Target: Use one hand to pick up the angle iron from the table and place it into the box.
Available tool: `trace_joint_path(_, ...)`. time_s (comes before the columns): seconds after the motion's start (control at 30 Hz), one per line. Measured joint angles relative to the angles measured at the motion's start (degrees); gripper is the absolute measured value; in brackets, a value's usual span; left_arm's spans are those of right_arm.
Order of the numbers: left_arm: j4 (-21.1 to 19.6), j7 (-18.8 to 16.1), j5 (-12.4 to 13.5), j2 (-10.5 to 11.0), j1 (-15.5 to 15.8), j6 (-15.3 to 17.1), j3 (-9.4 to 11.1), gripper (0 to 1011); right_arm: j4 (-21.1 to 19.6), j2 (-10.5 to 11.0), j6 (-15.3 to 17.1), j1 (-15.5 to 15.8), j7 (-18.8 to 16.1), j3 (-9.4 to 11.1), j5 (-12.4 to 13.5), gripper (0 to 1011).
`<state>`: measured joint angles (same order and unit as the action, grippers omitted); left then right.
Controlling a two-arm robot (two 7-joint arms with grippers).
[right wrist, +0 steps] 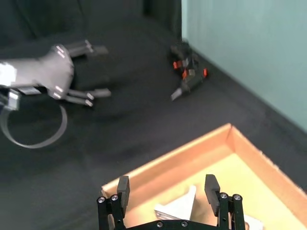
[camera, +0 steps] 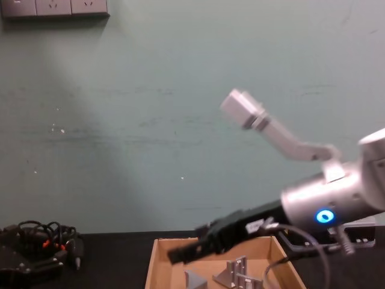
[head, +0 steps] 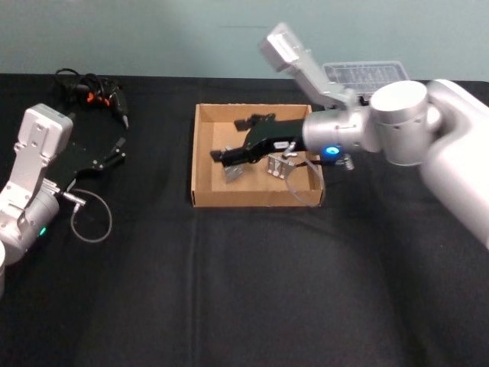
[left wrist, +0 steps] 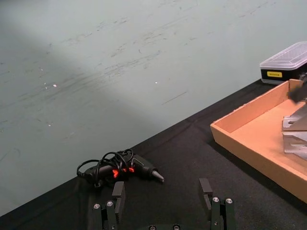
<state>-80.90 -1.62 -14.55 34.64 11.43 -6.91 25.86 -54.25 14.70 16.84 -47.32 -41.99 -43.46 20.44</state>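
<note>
Black table (head: 252, 283), right tool (head: 229, 154) over box (head: 203, 160)

Head looks down, chest across, sharing the box (head: 202, 153).

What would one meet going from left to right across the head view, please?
Left gripper → black tool with red-orange parts → box with angle irons → right gripper over it → clear-lidded plastic case.

Place: a lab or test bench.
Table (head: 229, 290): black cloth, hard against the wall.
Wall (camera: 150, 120): bare, scuffed, pale green.
Sockets (camera: 54, 7): high on the wall.
</note>
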Motion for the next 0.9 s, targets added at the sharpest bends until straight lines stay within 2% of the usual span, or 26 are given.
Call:
trace_joint_path(0.03,0.00,0.00,0.00,0.00,0.00,0.00,0.00,1000,-3.30,1.60,-0.62,1.56,0.08,1.18,0.79,1000)
trace_joint_path(0.1,0.00,0.00,0.00,0.00,0.00,0.00,0.00,1000,-7.00,3.39,-1.46,3.39,0.23,2.50,1.85,1000)
trace_joint_path(0.13,0.00,0.00,0.00,0.01,0.00,0.00,0.00,1000,-10.09,5.11,-2.24,5.14,0.42,3.67,2.78,1000)
trace_joint_path(0.23,0.00,0.00,0.00,0.01,0.00,0.00,0.00,1000,-14.72,7.90,-3.72,8.20,0.95,5.67,4.57,1000)
trace_joint_path(0.27,0.00,0.00,0.00,0.00,0.00,0.00,0.00,1000,-17.71,9.92,-4.81,10.63,1.46,7.16,5.78,1000)
trace_joint_path(0.33,0.00,0.00,0.00,0.01,0.00,0.00,0.00,1000,-20.16,11.63,-6.07,12.95,2.16,8.46,6.89,1000)
trace_joint_path(0.37,0.00,0.00,0.00,0.00,0.00,0.00,0.00,1000,-21.54,12.55,-6.93,14.32,2.63,9.25,7.41,1000)
trace_joint_path(0.43,0.00,0.00,0.00,0.00,0.00,0.00,0.00,1000,-25.51,15.37,-11.03,19.18,4.79,11.72,8.37,1000)
trace_joint_path(0.47,0.00,0.00,0.00,0.01,0.00,0.00,0.00,1000,-25.51,15.37,-11.03,19.18,4.79,11.72,8.37,1000)
trace_joint_path(0.53,0.00,0.00,0.00,0.01,0.00,0.00,0.00,1000,-27.93,17.27,-14.30,23.23,6.33,13.66,8.71,1000)
trace_joint_path(0.67,0.00,0.00,0.00,0.01,0.00,0.00,0.00,1000,-28.58,18.30,-15.24,26.24,7.05,14.89,9.19,1000)
trace_joint_path(0.9,0.00,0.00,0.00,0.00,0.00,0.00,0.00,1000,-28.68,18.41,-15.31,26.47,7.07,15.06,9.31,1000)
